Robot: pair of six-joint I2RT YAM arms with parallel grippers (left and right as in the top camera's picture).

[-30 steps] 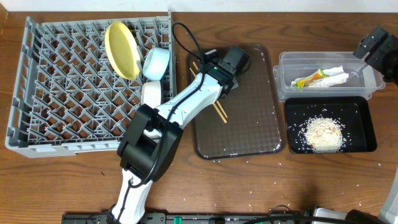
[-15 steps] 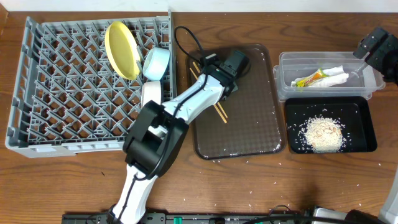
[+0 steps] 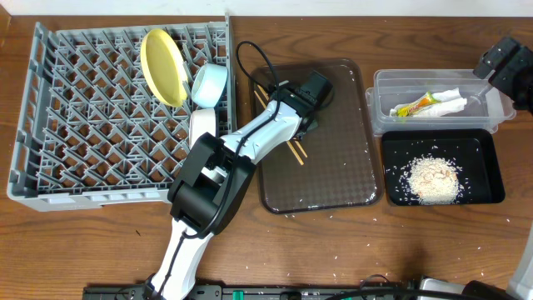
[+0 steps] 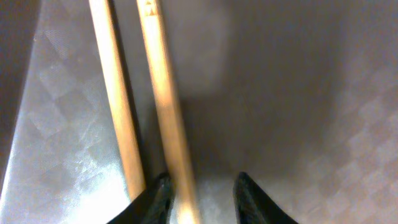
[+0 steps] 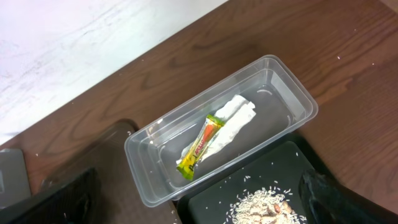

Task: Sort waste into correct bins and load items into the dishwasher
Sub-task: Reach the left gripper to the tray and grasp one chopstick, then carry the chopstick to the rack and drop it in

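Two wooden chopsticks (image 3: 294, 150) lie side by side on the dark brown serving tray (image 3: 333, 167). My left gripper (image 3: 301, 125) is low over them. In the left wrist view its open fingers (image 4: 202, 199) straddle the right chopstick (image 4: 163, 93), and the left chopstick (image 4: 115, 106) lies just outside them. The grey dish rack (image 3: 83, 125) holds the yellow plate (image 3: 162, 67), the light blue bowl (image 3: 208, 85) and a white bowl (image 3: 202, 125). My right gripper (image 3: 504, 67) hangs open and empty high above the clear tub (image 5: 146, 162), which holds the wrapper (image 5: 200, 146) and napkin (image 5: 233, 121).
The black tray (image 3: 491, 167) with the rice heap (image 3: 433, 179) sits in front of the clear tub (image 3: 379, 112). Rice grains are scattered in the black tray around the heap. My left arm stretches across the rack's right corner onto the brown tray.
My left gripper has shifted slightly over the chopsticks and settled lower on the brown tray. The right arm has not moved.
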